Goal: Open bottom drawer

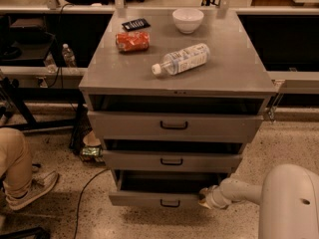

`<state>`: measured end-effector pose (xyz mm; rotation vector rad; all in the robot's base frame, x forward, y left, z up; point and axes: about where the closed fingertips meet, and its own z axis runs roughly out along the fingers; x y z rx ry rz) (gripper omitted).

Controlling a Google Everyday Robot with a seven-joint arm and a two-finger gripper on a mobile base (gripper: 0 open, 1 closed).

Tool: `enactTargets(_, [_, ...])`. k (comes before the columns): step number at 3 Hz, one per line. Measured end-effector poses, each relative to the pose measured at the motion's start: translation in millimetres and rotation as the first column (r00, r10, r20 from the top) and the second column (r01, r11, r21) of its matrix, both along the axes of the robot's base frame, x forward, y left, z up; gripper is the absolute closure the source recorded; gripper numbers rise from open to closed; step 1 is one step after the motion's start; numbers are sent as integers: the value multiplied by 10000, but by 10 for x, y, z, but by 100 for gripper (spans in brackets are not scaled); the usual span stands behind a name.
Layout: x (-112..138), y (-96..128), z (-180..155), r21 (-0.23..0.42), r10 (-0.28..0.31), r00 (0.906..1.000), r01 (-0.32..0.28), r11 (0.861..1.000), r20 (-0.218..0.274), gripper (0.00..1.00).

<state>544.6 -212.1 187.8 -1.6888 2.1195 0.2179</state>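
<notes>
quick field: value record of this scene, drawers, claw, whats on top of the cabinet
cabinet: grey metal, three drawers
bottom drawer: pulled partly out, dark inside showing
top drawer: dark gap above its front
middle drawer: dark gap above its front
claw: low, at the right end of the bottom drawer's front
on top: white bowl at the back, plastic bottle on its side, red can, black flat item
floor, left: a person's shoe
</notes>
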Motion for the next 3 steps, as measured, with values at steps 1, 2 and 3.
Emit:
enactTargets(1, [-25, 7, -3, 5, 28, 10000, -28, 10000, 6, 100])
enactTargets(2, [-235, 63, -27, 43, 268, 9996, -268, 9996, 59, 100])
enactTargets(3, [-236, 63, 9, 43, 268, 9996, -268, 9996, 59, 100])
